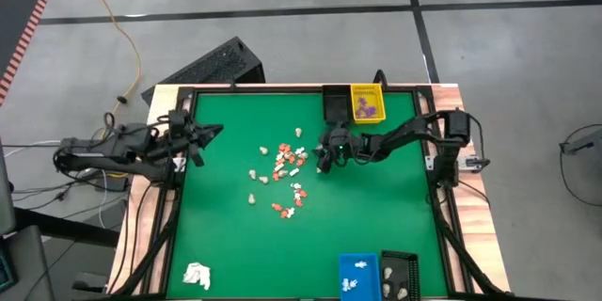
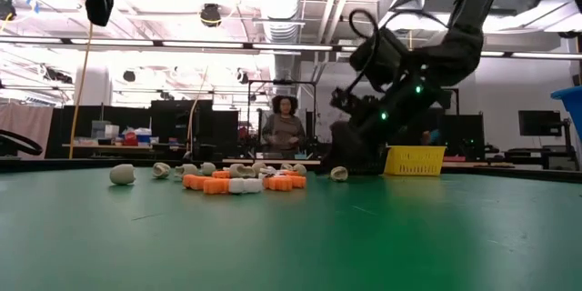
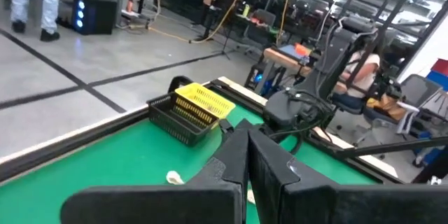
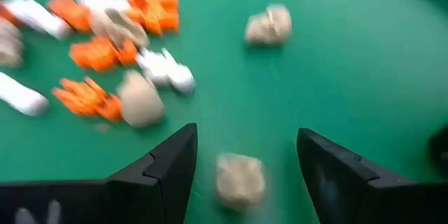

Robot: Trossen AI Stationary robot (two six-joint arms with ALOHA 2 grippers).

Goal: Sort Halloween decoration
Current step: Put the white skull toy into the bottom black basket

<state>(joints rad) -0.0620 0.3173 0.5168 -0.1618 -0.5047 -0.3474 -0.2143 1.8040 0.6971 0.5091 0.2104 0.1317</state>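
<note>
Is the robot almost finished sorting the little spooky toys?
Not yet. A few pieces already sit in the yellow basket, blue bin and black tray. The right gripper, jaws open, hovers around a beige piece. The scattered orange, white and beige pile remains.

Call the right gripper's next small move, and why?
Probably lower and close. The right gripper is open, and a beige piece lies on the mat between its fingers, apart from the orange and white pile. The left gripper waits shut at the mat's left edge.
</note>
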